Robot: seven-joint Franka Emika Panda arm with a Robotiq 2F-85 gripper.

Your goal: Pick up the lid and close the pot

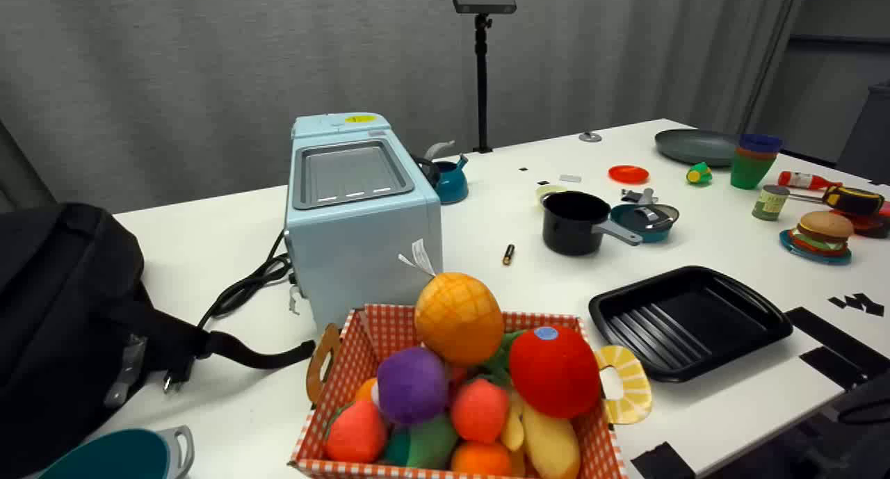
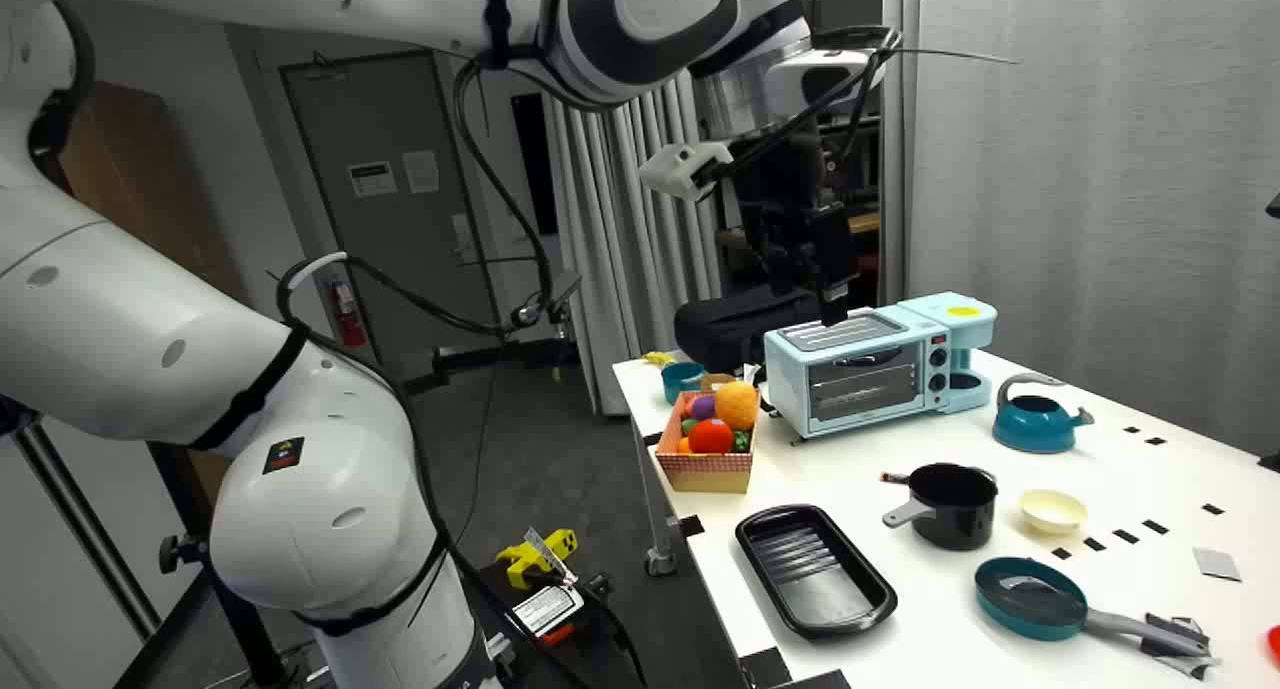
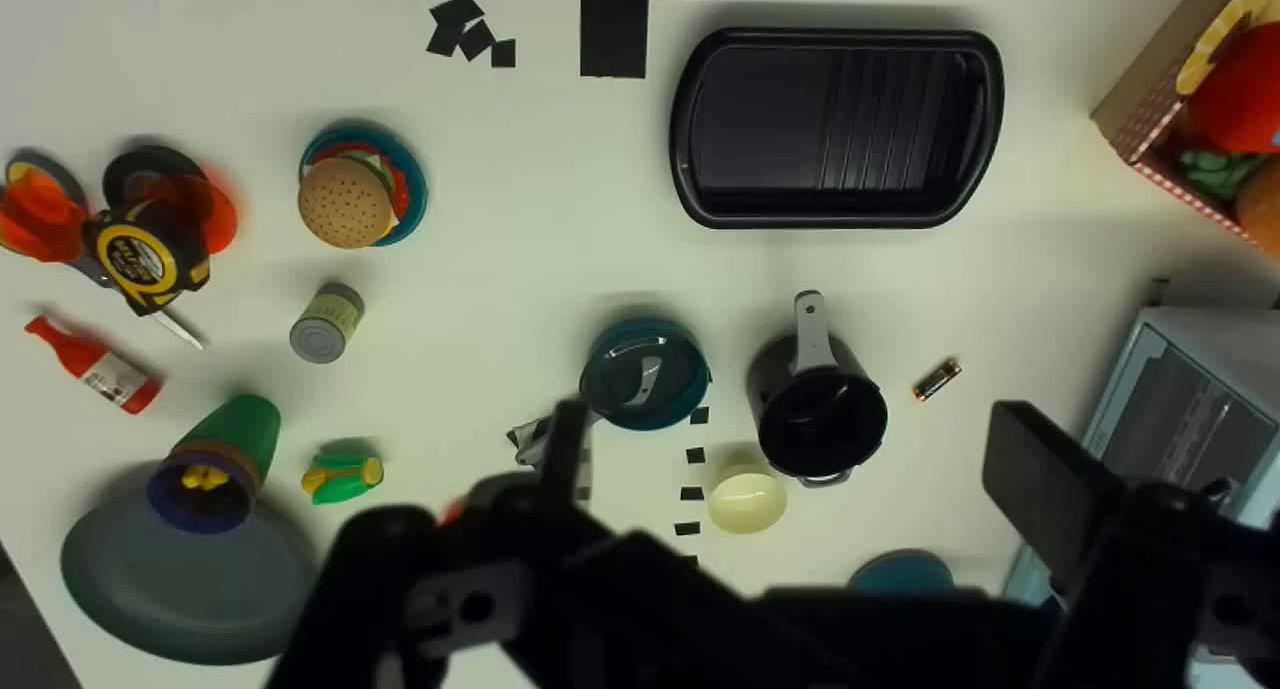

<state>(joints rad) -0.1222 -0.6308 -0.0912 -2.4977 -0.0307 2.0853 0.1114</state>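
Observation:
The black pot (image 1: 576,222) stands upright with no lid on it; it also shows in an exterior view (image 2: 955,509) and in the wrist view (image 3: 820,419). A clear, shiny round lid with a grey handle (image 1: 650,218) rests over the teal pan beside the pot; it also shows in the wrist view (image 3: 645,374). A small greyish-silver lid-like disc (image 1: 589,137) lies near the far table edge, seen in that exterior view only. My gripper (image 3: 790,419) is open and empty, high above the table; in an exterior view (image 2: 833,304) it points down.
A black grill tray (image 2: 815,569), a cream bowl (image 3: 747,501) and a battery (image 3: 937,379) lie around the pot. A blue toaster oven (image 2: 870,369), teal kettle (image 2: 1035,424) and basket of plush fruit (image 2: 705,469) stand nearby. A red disc (image 1: 628,174) lies farther off.

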